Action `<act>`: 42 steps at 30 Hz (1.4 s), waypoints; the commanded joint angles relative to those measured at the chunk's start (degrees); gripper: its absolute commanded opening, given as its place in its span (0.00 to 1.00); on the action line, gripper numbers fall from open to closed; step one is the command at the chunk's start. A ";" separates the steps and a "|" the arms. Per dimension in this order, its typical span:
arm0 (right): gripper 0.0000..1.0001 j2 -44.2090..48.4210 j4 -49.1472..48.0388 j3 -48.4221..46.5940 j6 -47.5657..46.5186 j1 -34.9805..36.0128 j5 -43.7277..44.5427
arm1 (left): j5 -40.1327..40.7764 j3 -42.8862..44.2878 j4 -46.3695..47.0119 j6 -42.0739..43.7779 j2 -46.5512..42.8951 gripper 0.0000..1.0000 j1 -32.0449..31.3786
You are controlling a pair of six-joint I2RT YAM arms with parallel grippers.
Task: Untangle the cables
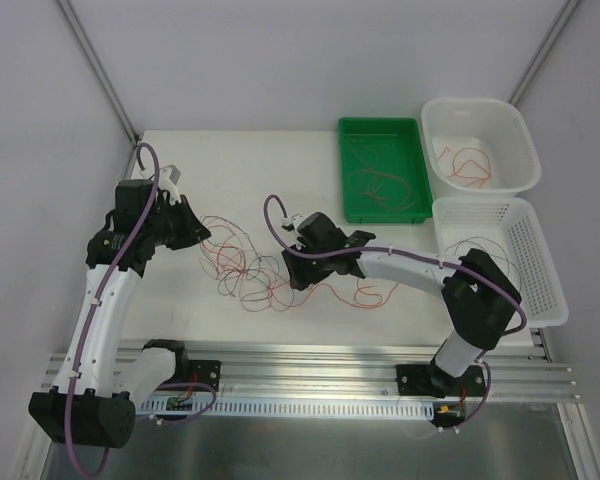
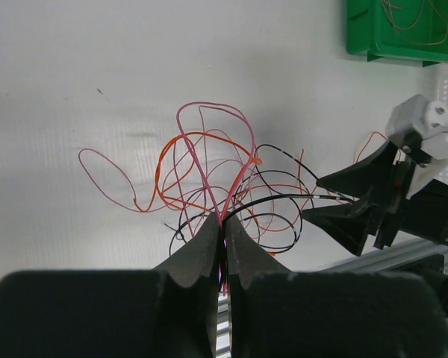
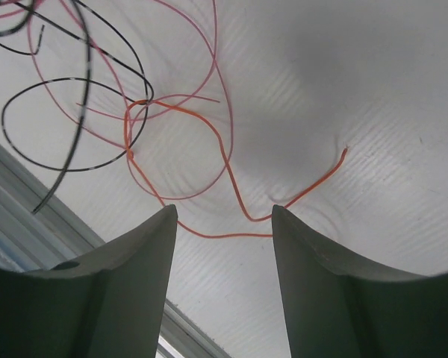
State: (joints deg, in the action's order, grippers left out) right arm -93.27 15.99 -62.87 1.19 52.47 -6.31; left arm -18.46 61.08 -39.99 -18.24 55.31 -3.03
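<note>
Heads up on these thin, hair-like red, orange and black cables [image 1: 248, 268]: they look basically weightless and floppy, with a bit of springy curl. My guess is that pulling anywhere near a crossing just drags the whole nest along. The best place to grab is probably a free end or an outer loop, not the middle. The tangle sits mid-way across the white desk [image 1: 230, 170], between the two arms.

The left black two-finger gripper [image 2: 222, 224] has its jaws pinched down to a sliver on a couple of pink-red strands, which arc up out of the pinch. The right black two-finger gripper [image 3: 224, 224] has its jaws spread wide with nothing between them. It's aimed at a loose orange strand [image 3: 310, 188] whose free end lies flat on the desk, which looks like a decent pick.

The overhead view is no use for the grip, because the wires are too fine to tell who's holding what. It does give the layout, though. There's a green plastic tray [image 1: 380, 122] and two white plastic baskets [image 1: 480, 103] off to the right, each with a few wires in it. The left wrist view adds that the right gripper sits just beside the black loops.
</note>
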 commanded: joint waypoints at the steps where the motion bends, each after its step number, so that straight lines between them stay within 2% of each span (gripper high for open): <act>1: 0.57 -4.01 -2.80 -2.52 0.12 0.27 -1.60 | -0.97 0.18 -0.71 0.40 -1.08 0.00 -0.14; 5: 0.49 -7.09 -3.59 -2.61 0.83 0.27 -1.43 | -0.18 -0.17 -0.79 0.66 -1.43 0.00 -0.14; 11: 0.51 -3.85 -1.76 -2.78 -0.83 2.63 1.29 | 2.28 -1.05 -0.79 1.01 -1.34 0.00 -0.14; 20: 0.57 1.87 -2.80 -2.17 -2.42 10.90 17.19 | 2.81 -2.19 -0.88 0.92 -0.73 0.00 -0.14; 28: 0.54 -2.35 -6.22 -3.14 -1.72 14.07 15.63 | 2.81 -2.54 -0.79 1.01 -0.90 0.00 -0.14; 34: 0.43 -7.70 -10.36 -3.66 -1.37 13.89 11.32 | 2.99 -2.63 -0.79 1.01 -0.99 0.00 -0.14; 42: 0.35 -12.10 -15.11 -2.87 0.57 12.49 7.71 | 3.34 -2.89 -0.88 1.19 -0.99 0.00 -0.14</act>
State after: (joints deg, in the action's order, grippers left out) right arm -104.84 5.63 -64.60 0.03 65.73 3.79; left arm -15.88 58.33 -40.27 -18.17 55.05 -3.01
